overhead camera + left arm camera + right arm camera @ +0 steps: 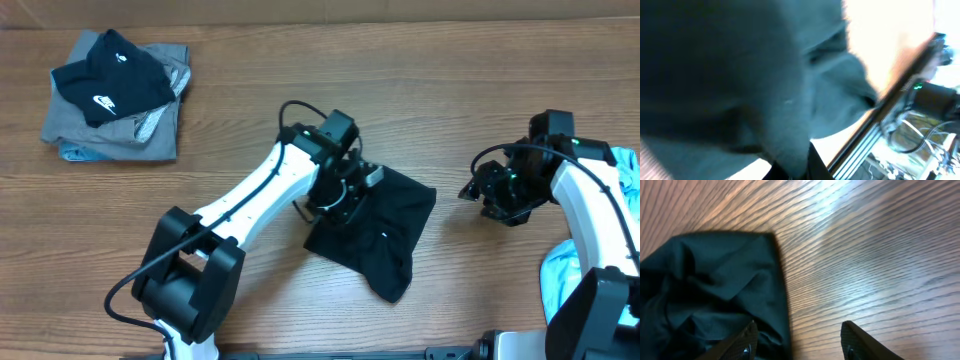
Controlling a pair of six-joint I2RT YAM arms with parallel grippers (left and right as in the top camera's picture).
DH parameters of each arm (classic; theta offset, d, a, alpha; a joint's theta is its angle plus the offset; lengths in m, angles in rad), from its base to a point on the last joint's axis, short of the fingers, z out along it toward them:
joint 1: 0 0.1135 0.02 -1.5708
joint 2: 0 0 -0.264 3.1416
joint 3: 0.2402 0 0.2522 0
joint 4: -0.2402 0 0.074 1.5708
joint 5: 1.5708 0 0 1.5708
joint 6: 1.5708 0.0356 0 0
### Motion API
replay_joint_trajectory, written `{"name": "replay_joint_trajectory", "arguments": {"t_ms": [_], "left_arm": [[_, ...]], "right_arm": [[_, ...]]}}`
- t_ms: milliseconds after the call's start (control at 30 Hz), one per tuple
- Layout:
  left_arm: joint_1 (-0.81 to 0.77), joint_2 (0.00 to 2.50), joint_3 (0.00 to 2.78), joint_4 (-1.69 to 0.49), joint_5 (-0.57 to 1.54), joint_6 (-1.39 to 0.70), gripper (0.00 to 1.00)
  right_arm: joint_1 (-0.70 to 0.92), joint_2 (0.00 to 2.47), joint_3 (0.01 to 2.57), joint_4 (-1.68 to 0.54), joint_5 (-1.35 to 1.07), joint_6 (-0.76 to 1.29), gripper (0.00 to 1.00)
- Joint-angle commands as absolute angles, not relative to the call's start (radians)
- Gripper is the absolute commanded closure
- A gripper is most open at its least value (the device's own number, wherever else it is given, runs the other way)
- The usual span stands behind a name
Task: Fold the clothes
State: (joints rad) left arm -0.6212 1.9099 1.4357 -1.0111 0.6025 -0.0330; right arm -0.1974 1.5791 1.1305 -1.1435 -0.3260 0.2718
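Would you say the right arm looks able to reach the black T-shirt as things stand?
Probably yes: the right gripper hangs open over bare table beside the black T-shirt, nothing between them; the left gripper grips its opposite edge.

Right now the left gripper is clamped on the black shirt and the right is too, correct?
No. The right gripper is open, off the shirt, over bare table beside it: see the overhead view. The left gripper is clamped on it.

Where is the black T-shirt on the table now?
In the overhead view, the black T-shirt lies crumpled near the middle of the table, one edge under the left gripper; the right gripper is apart, to its right.
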Motion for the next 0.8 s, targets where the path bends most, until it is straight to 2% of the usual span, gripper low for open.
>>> {"name": "replay_joint_trajectory", "arguments": {"t_ms": [0,67,100,167,233,267,467,600,767], "left_arm": [[-0.651,1.909,1.502,-0.917,0.723,-0.117,0.96],[-0.675,1.909,1.517,-0.81,0.726,-0.139,0.94],[-0.687,1.909,1.517,-0.752,0.721,-0.139,0.86],[-0.713,1.909,1.517,-0.661,0.706,-0.148,0.76],[-0.744,1.909,1.517,-0.585,0.696,-0.162,0.54],[-0.757,1.909,1.517,-0.561,0.696,-0.162,0.51],[-0.795,1.908,1.521,-0.559,0.662,-0.16,0.49],[-0.734,1.9,1.56,-0.68,0.643,-0.152,0.57],[-0.605,1.886,1.669,-0.91,0.605,-0.054,0.55]], "right_arm": [[-0.222,1.552,1.153,-1.137,-0.336,0.265,0.43],[-0.224,1.552,1.153,-1.136,-0.336,0.264,0.43],[-0.224,1.552,1.153,-1.135,-0.336,0.264,0.43],[-0.224,1.552,1.153,-1.135,-0.336,0.265,0.43],[-0.224,1.552,1.153,-1.135,-0.336,0.265,0.43],[-0.224,1.552,1.153,-1.135,-0.336,0.265,0.43],[-0.224,1.552,1.153,-1.13,-0.339,0.261,0.42],[-0.222,1.545,1.158,-1.105,-0.485,0.157,0.43],[-0.194,1.517,1.161,-1.084,-0.543,0.13,0.4]]}}
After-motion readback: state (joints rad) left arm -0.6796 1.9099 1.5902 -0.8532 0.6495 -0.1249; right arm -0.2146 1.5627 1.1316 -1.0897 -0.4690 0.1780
